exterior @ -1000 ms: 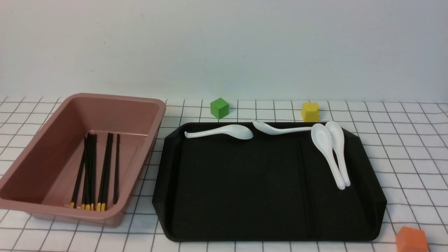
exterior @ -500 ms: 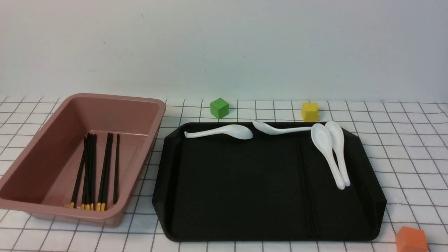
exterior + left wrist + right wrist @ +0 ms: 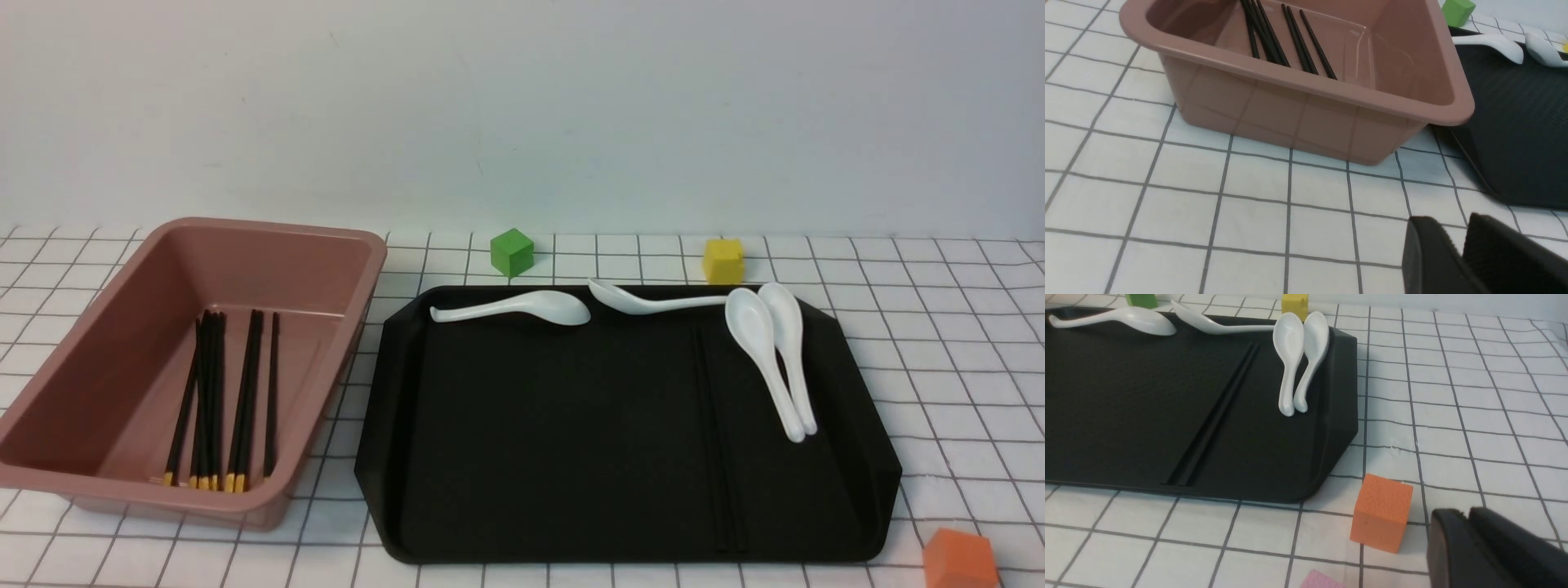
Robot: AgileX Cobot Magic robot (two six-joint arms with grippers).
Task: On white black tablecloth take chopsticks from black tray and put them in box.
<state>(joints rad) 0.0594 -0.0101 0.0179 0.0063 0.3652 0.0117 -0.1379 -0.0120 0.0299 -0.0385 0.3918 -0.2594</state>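
The black tray [image 3: 522, 457] lies on the grid tablecloth [image 3: 963, 359]. A pair of black chopsticks [image 3: 718, 441] lies lengthwise in its right half, hard to tell from the tray; the pair also shows in the right wrist view [image 3: 1216, 416]. The pink box [image 3: 106, 343] stands left of the tray with several chopsticks [image 3: 216, 392] inside, yellow ends near me. In the left wrist view, my left gripper [image 3: 1453, 222] is partly open and empty above the cloth, in front of the box [image 3: 1298, 98]. My right gripper [image 3: 1466, 512] is shut and empty beside the tray's near right corner. Neither gripper shows in the front view.
Several white soup spoons [image 3: 767, 351] lie along the tray's far and right sides. A green cube [image 3: 512, 251] and a yellow cube [image 3: 723, 260] sit behind the tray. An orange cube [image 3: 1382, 512] sits close to my right gripper. A pink scrap [image 3: 1323, 582] lies near it.
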